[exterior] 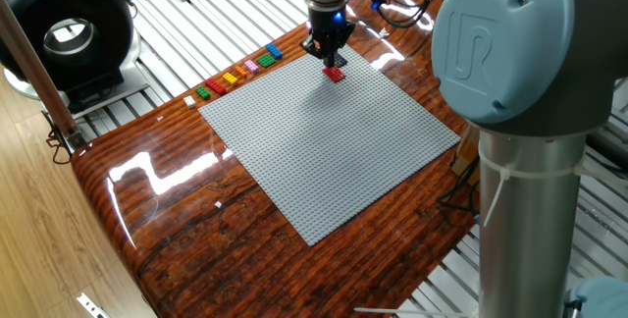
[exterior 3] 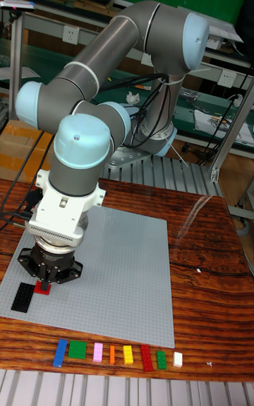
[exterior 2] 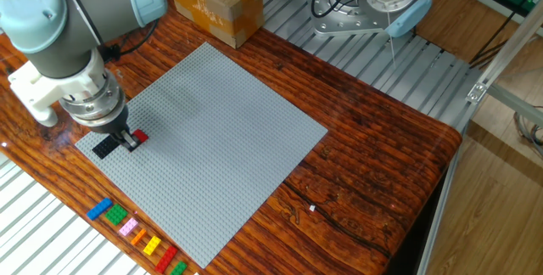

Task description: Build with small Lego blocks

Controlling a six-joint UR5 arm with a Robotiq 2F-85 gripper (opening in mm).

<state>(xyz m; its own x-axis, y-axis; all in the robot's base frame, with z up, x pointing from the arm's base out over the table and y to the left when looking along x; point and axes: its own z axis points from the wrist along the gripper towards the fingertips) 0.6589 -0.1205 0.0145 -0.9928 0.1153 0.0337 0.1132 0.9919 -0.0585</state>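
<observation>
gripper (exterior 2: 129, 139) is sitting low over the near-corner area of the grey baseplate (exterior 2: 212, 139), fingers shut together on top of a red brick (exterior 2: 139, 137) that is resting on the studs (whether the pads are actually pressing it, cannot tell). a flat black piece (exterior 2: 103, 146) is lying on the plate just beside the gripper. off the plate, on the wooden table (exterior 2: 373, 165), a row of loose small bricks is lying along the edge: blue (exterior 3: 61, 352), green (exterior 3: 77, 351), pink (exterior 3: 97, 352), orange (exterior 3: 111, 354), yellow (exterior 3: 128, 354), red (exterior 3: 146, 357), another green (exterior 3: 161, 359), white (exterior 3: 178, 359). a cardboard box (exterior 2: 214, 3) is standing past the plate's far corner.
</observation>
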